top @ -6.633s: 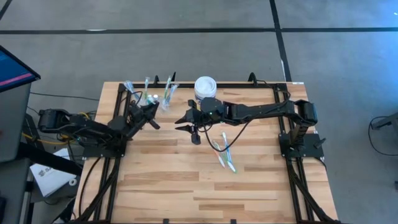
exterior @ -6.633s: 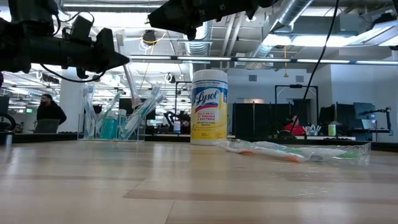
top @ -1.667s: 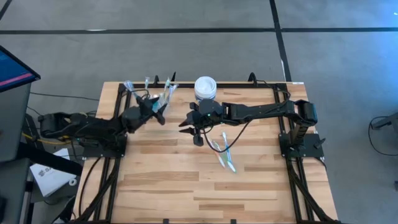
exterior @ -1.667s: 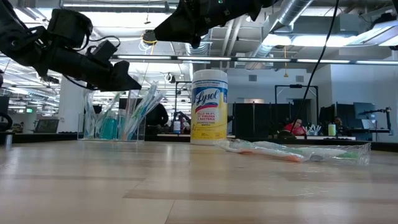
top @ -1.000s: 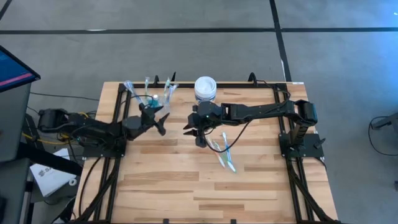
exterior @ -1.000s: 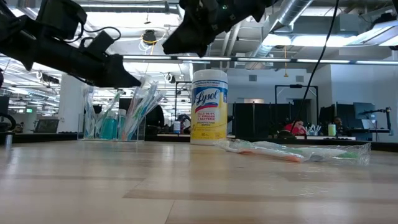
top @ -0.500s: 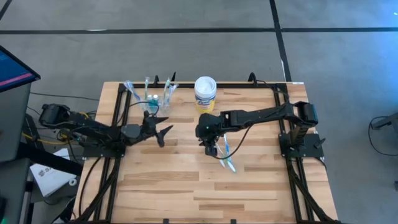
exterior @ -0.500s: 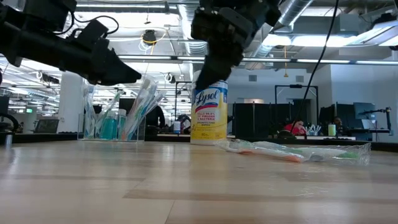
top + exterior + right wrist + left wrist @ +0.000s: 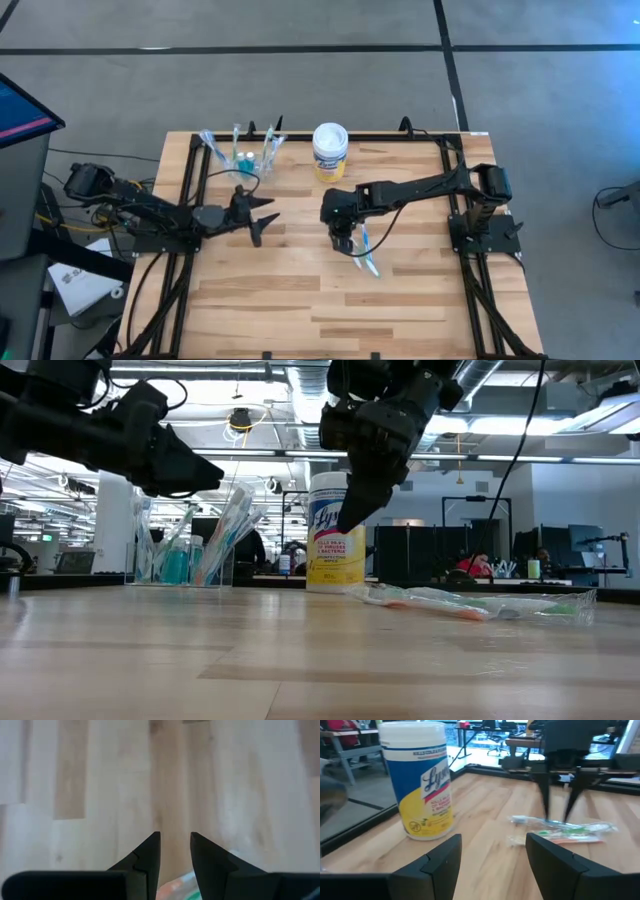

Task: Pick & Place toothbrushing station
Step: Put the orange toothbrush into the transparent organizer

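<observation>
**Right tool poised over the loose toothbrushes**

We are watching the right tool (image 9: pixel 341 240) hanging point-down over the middle of the desk (image 9: pixel 300 290), its two fingers parted by a narrow gap and gripping nothing. The wrapped toothbrushes (image 9: pixel 364 251) are lying flat just beside and partly under it — slightly toward the right arm's own base and toward the near edge. Their long axis is running diagonally, from near the tub toward the near right of the desk. In the right wrist view, only a sliver of orange and green wrapper is peeking out by one finger (image 9: pixel 212 865), so we judge the tool needs a small shift toward the bundle before closing across its thin width.

The left tool (image 9: pixel 256 215) is waiting, fingers spread wide and empty, well to the left — clearly the farther of the two from the bundle.

The clear cup (image 9: pixel 240 157), already holding upright brushes and two small teal bottles, is standing near the far left edge, with the yellow-labelled tub (image 9: pixel 330 150) between it and the bundle.

The desk is pale wooden planking, bare elsewhere; beyond it, an open workshop is showing, with a person (image 9: pixel 475 563) seated far back.
</observation>
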